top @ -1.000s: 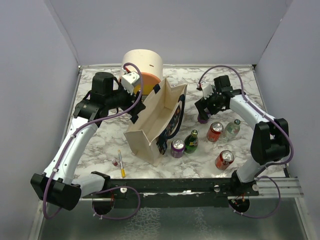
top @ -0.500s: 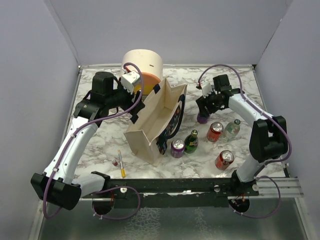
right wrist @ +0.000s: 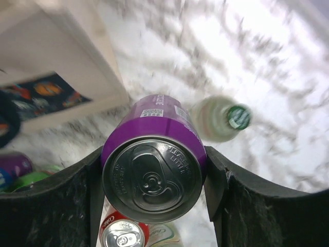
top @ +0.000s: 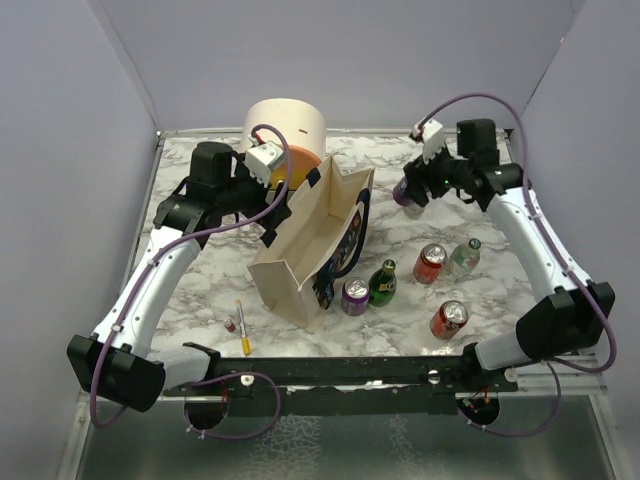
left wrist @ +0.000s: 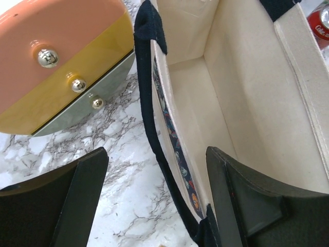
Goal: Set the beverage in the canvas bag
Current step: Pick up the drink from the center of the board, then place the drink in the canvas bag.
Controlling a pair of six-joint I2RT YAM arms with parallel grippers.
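Observation:
The beige canvas bag (top: pixel 310 235) stands open at mid-table, its navy handles and printed panel facing right. My right gripper (top: pixel 412 190) is shut on a purple can (top: pixel 404 197) and holds it in the air to the right of the bag. In the right wrist view the can (right wrist: pixel 154 154) sits top-up between the fingers (right wrist: pixel 77 206). My left gripper (top: pixel 275 218) is open at the bag's left rim. In the left wrist view it (left wrist: pixel 154 154) straddles the bag's wall and navy strap (left wrist: pixel 154 103), one finger (left wrist: pixel 257 200) inside the bag (left wrist: pixel 247 103).
On the marble table (top: pixel 200 290) right of the bag stand a second purple can (top: pixel 355 296), a green bottle (top: pixel 382 283), two red cans (top: pixel 430 262) (top: pixel 449 318) and a clear bottle (top: pixel 462 257). A cream-and-orange drawer box (top: pixel 285 135) stands behind the bag. A yellow pen (top: pixel 242 325) lies front left.
My right gripper has lifted the purple can off the table and carried it up and toward the back. The left arm has barely moved.

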